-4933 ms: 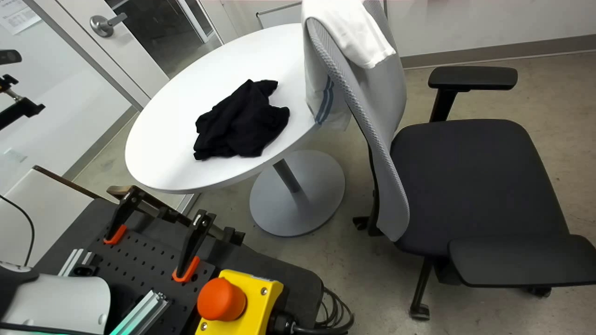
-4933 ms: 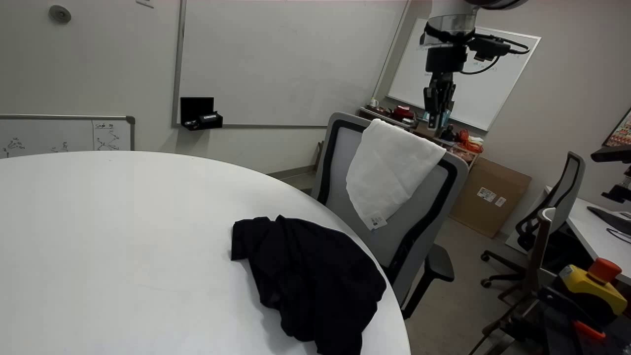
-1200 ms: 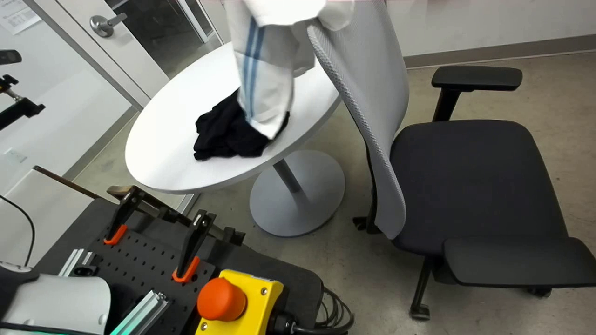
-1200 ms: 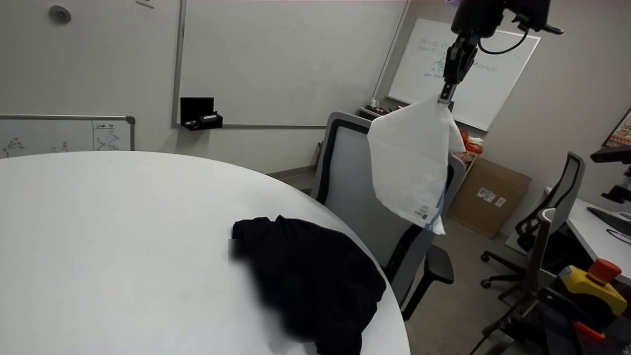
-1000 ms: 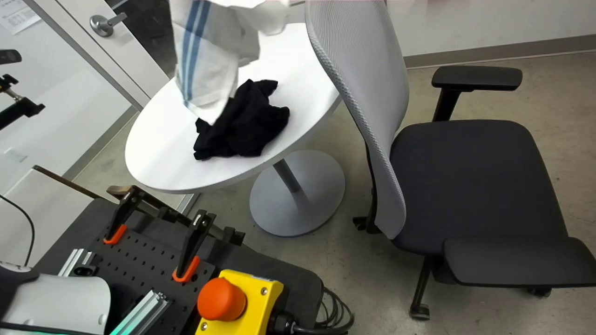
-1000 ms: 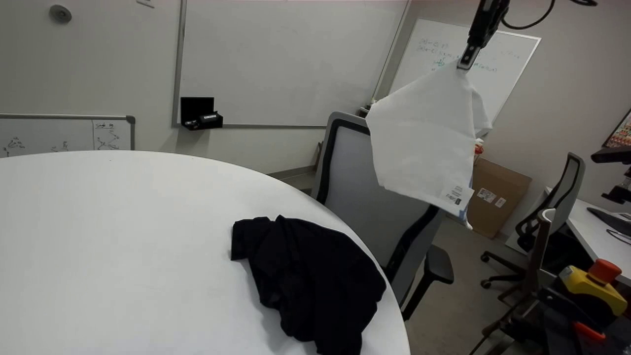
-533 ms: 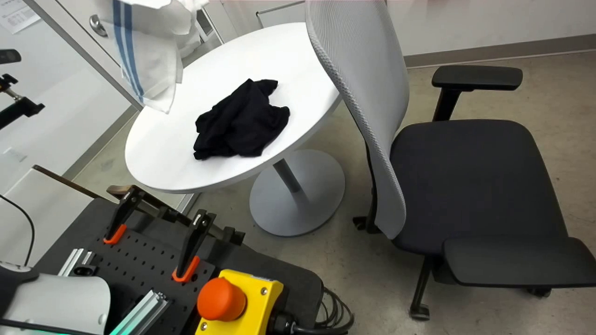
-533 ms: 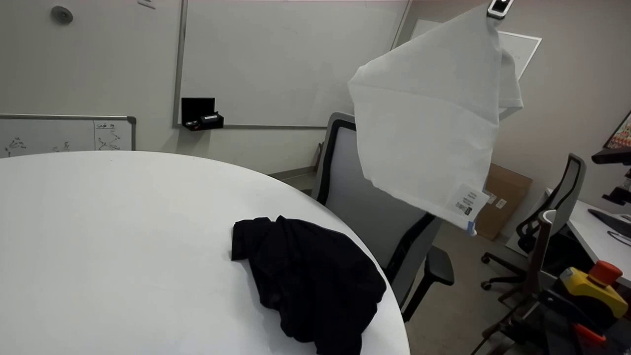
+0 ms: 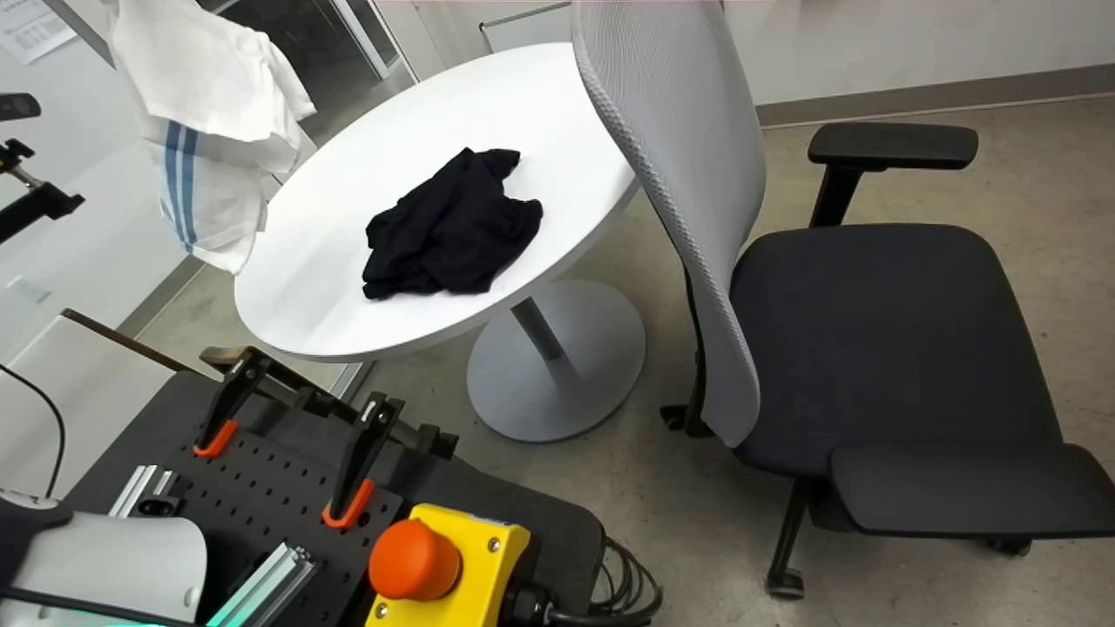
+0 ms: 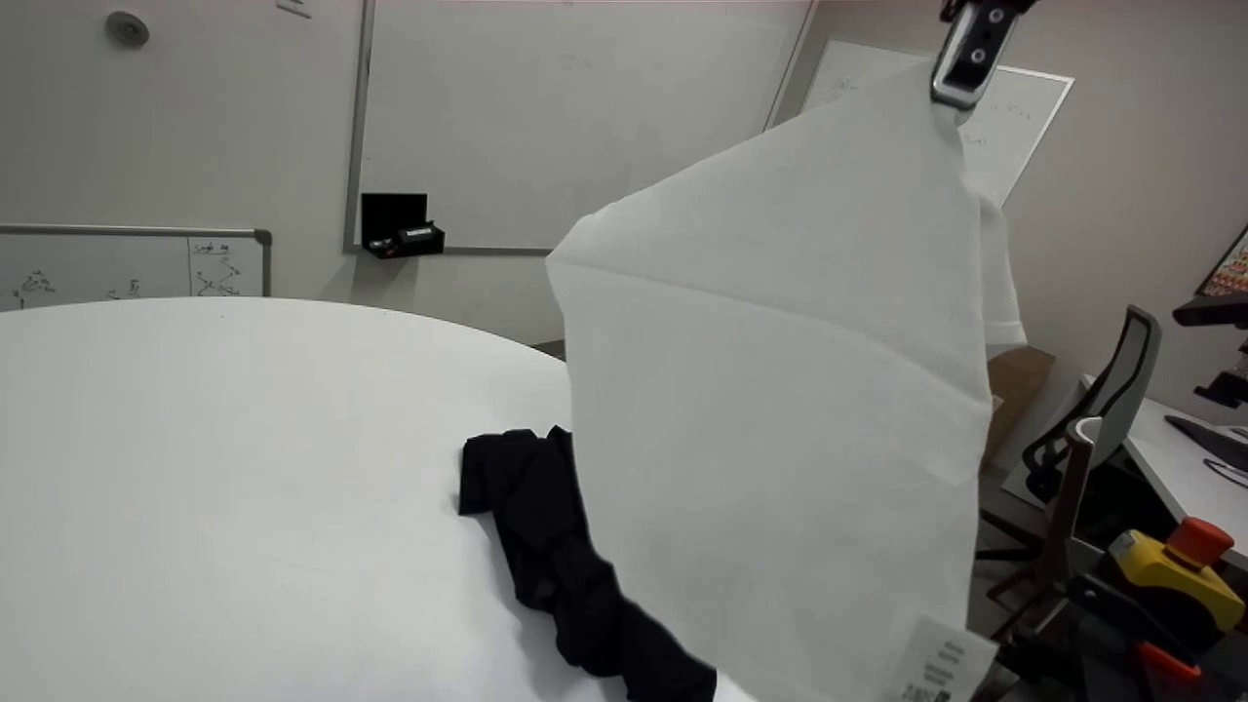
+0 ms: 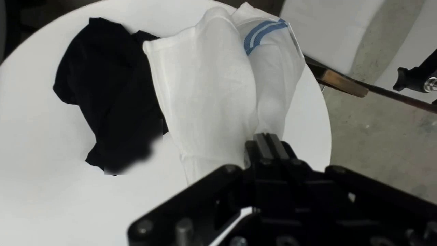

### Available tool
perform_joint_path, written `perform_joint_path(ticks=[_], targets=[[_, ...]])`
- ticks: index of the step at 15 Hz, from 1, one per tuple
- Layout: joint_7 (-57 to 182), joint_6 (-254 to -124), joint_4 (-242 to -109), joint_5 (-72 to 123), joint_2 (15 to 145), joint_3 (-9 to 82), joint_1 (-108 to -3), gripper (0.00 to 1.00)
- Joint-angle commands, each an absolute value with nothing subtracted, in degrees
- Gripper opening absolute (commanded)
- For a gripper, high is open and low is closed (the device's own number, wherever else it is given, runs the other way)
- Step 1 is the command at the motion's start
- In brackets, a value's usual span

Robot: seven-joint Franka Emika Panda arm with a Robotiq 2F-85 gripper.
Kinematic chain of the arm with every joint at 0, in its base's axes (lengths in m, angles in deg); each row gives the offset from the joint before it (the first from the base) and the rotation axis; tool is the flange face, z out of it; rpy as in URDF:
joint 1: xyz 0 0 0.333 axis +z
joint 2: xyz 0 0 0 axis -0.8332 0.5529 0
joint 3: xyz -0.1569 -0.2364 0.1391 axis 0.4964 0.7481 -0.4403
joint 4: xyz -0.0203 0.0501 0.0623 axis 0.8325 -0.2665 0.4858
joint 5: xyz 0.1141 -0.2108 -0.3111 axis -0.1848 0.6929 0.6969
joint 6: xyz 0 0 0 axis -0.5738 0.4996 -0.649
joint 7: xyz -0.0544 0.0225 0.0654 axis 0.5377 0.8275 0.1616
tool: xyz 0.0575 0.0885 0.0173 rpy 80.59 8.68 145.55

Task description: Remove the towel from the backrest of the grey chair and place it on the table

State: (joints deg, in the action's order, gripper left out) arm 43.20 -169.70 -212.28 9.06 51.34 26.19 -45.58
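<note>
The tool (image 11: 268, 137) is drawn nearly together, pinching the blue-striped white towel (image 10: 780, 390), which hangs beneath it, well apart from the grey mesh-backed office chair (image 9: 836, 348). In the wrist view the towel overlaps the round white table (image 11: 41, 191) and a crumpled black cloth (image 11: 109, 85); whether it touches either, I cannot tell.

"Is that gripper (image 11: 267, 137) all black?"

"Mostly: chunky black links (image 11: 187, 199), round metal screw heads (image 11: 144, 226), slim grey fingertips (image 11: 262, 146)."

"And the finger (image 10: 972, 54) I can see over here?"

"Black face, silvery rim, two round spots like screws."

"The base (image 9: 131, 557) looks plainer."

"Smooth, pale grey, dark at one edge, black cable (image 9: 87, 605) across it."
</note>
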Motion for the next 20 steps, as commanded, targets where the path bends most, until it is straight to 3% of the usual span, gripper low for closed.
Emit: perform_joint_path(ticks=[1,2,4,13,20], targets=[[43.0,-172.5,-211.8,8.8,55.9,24.8,-44.8,0.0],[43.2,-172.7,-211.7,9.3,57.2,24.4,-44.8,0.27],[43.1,-173.2,-212.0,10.1,59.0,23.8,-44.9,0.32],[44.3,-171.6,-210.8,9.1,62.4,24.7,-47.2,0.98],[46.1,-170.7,-210.8,9.7,60.9,26.1,-49.1,1.0]])
